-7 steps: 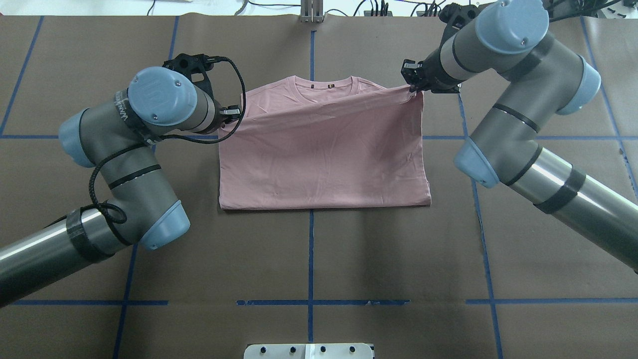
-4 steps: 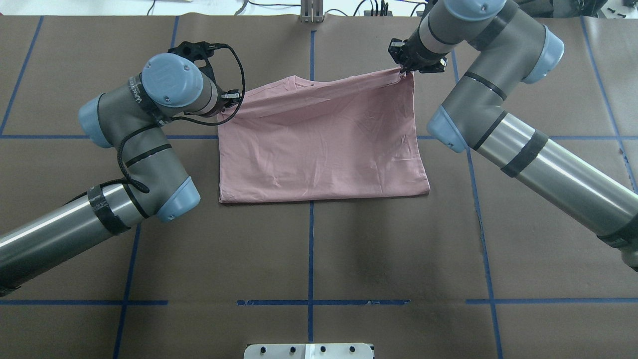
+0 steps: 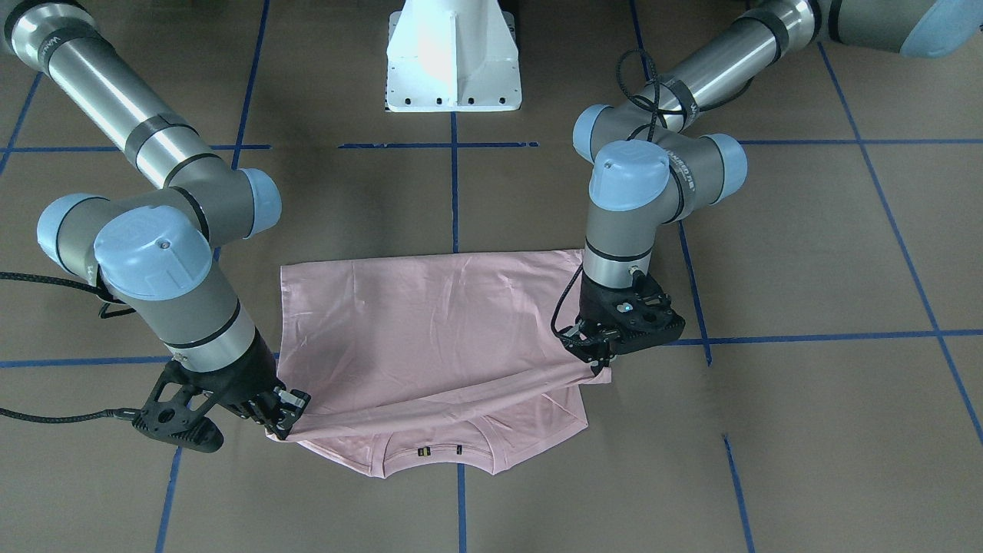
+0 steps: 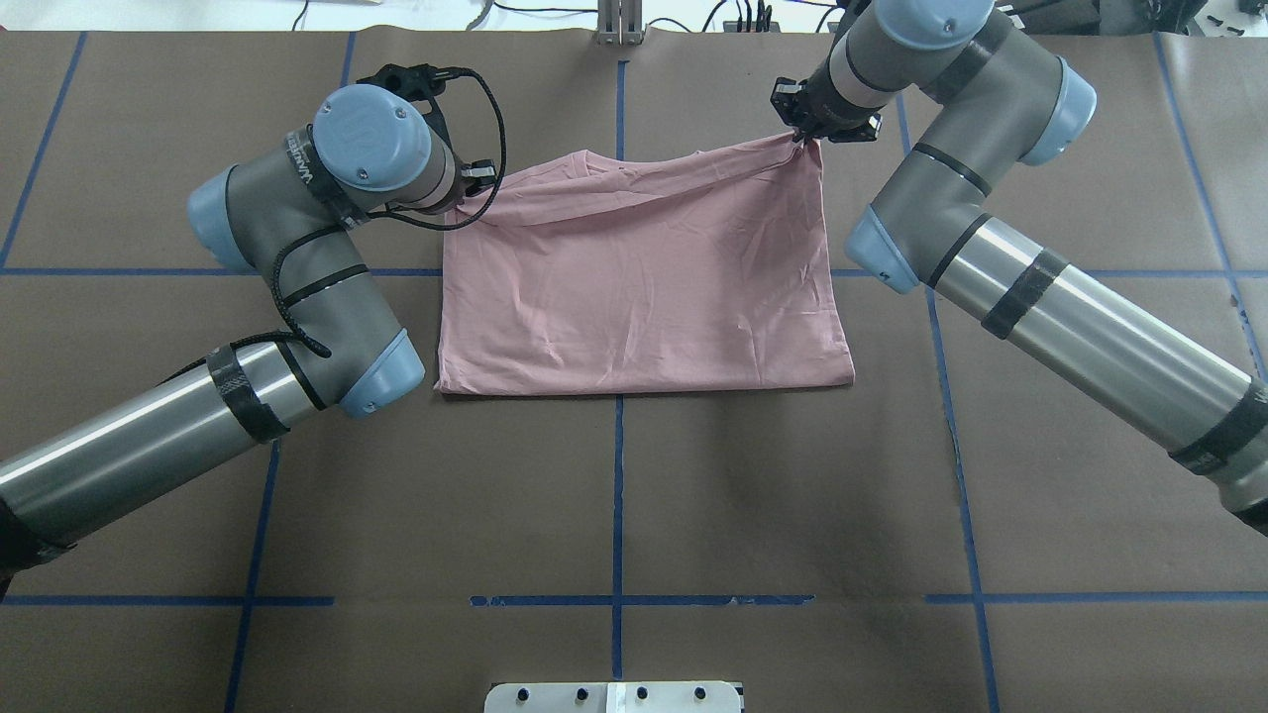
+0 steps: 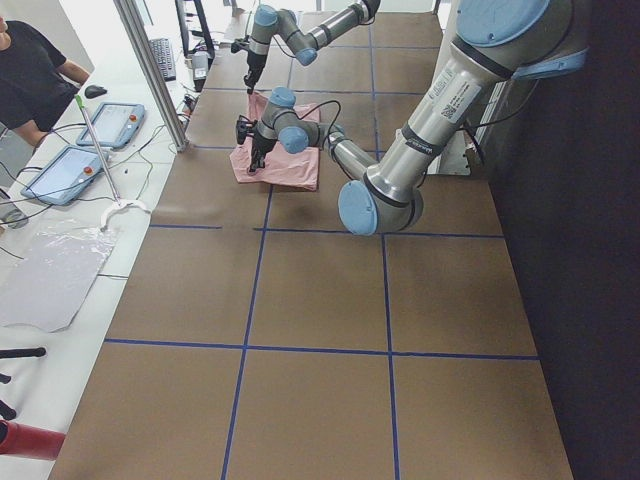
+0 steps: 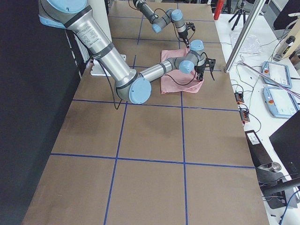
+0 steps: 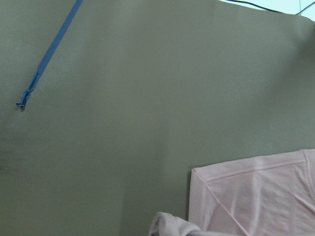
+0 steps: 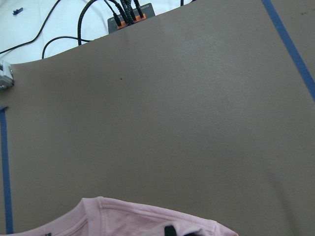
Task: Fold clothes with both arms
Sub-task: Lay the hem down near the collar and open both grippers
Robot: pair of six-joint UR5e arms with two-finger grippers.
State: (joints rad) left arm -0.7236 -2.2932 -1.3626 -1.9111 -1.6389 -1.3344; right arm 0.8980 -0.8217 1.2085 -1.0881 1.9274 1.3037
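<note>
The pale pink T-shirt (image 4: 644, 287) lies on the brown table, plain side up, its lower half folded toward the collar (image 3: 438, 453). My left gripper (image 4: 468, 198) is shut on the folded layer's left corner and also shows in the front-facing view (image 3: 600, 359). My right gripper (image 4: 804, 134) is shut on the right corner (image 3: 282, 421). Both hold the edge stretched slightly above the table, over the shoulder area. The print is hidden. The left wrist view shows a sleeve (image 7: 256, 196); the right wrist view shows the collar (image 8: 147, 221).
The white pedestal base (image 3: 453, 54) stands at the robot's side of the table. Blue tape lines (image 4: 616, 495) cross the brown table cover. Cables (image 4: 738, 15) lie past the far edge. A person (image 5: 30, 60) and tablets (image 5: 110, 125) are beyond it.
Both grippers have carried the shirt's edge farther from the robot, toward the collar. The right gripper also moved a little inward, and the near fold line slid slightly away from the robot.
</note>
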